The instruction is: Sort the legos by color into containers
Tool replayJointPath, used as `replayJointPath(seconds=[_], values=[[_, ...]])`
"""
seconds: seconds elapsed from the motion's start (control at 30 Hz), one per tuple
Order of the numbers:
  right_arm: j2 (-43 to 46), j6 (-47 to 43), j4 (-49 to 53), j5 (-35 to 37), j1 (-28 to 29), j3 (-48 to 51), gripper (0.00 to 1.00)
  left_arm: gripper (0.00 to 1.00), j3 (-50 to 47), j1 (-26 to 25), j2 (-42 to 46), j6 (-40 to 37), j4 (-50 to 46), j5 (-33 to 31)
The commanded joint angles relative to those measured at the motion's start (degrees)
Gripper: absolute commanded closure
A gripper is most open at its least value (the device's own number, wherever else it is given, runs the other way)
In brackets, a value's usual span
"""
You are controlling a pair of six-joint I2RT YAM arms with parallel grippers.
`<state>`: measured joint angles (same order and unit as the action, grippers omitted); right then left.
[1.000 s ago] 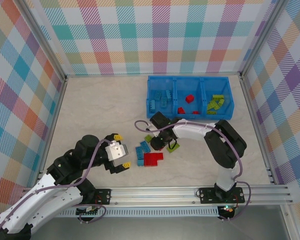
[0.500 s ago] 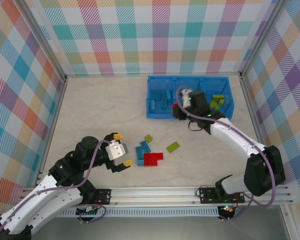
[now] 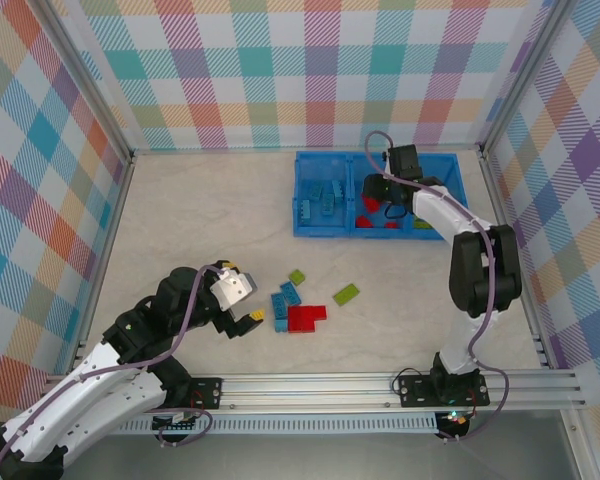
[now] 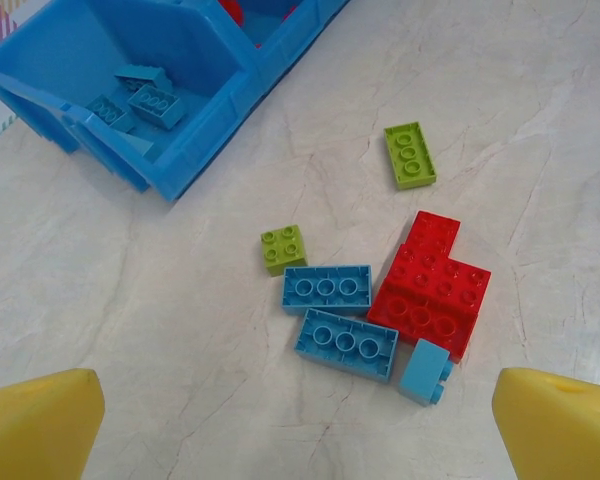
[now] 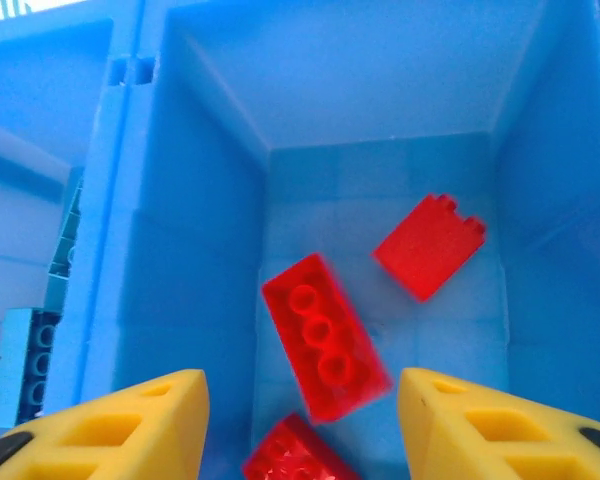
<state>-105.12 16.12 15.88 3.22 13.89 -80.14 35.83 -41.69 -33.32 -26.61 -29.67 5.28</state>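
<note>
The blue bin (image 3: 325,225) stands at the back right, with light blue legos (image 4: 140,95) in its left compartment. My right gripper (image 3: 373,197) hangs open over the middle compartment (image 5: 380,170). A red bar (image 5: 325,335) lies there below the jaws beside two other red bricks (image 5: 430,245). On the table lie a lime square (image 4: 282,248), a lime bar (image 4: 410,155), two light blue bars (image 4: 326,289), a small light blue brick (image 4: 424,371) and a red block (image 4: 432,290). My left gripper (image 3: 248,293) is open just left of this pile, holding nothing.
My right arm (image 3: 480,260) reaches up the right side and covers much of the bin's right compartment. Metal posts and checked walls close in the table (image 3: 200,220). A rail (image 3: 330,385) runs along the near edge.
My right gripper went from the loose pile up to the bin and now stands open over the middle compartment with a red bar below it. My left gripper turned slightly toward the back.
</note>
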Motion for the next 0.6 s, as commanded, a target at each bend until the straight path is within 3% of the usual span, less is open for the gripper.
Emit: replayJointPath(seconds=[0.0, 0.13, 0.23, 0.37, 0.57], values=[[7.9, 1.8, 0.0, -3.1, 0.1, 1.7, 0.46, 0.0, 1.4, 0.6, 0.5, -1.6, -0.1, 0.7], [19.0, 5.8, -0.9, -13.1, 2.0, 11.4, 0.45, 0.0, -0.1, 0.6, 1.5, -5.8, -1.3, 4.1], [28.0, 4.2, 2.0, -9.6, 11.1, 19.9, 0.43, 0.0, -0.7, 0.6, 1.8, -7.4, -1.4, 5.3], [36.2, -3.2, 5.6, -10.7, 24.5, 29.9, 0.41, 0.0, -1.2, 0.6, 1.4, -9.3, -2.0, 6.9], [36.9, -21.4, 12.4, -1.5, 38.2, 36.5, 0.4, 0.0, -1.0, 0.6, 0.5, -9.9, -2.1, 8.9]])
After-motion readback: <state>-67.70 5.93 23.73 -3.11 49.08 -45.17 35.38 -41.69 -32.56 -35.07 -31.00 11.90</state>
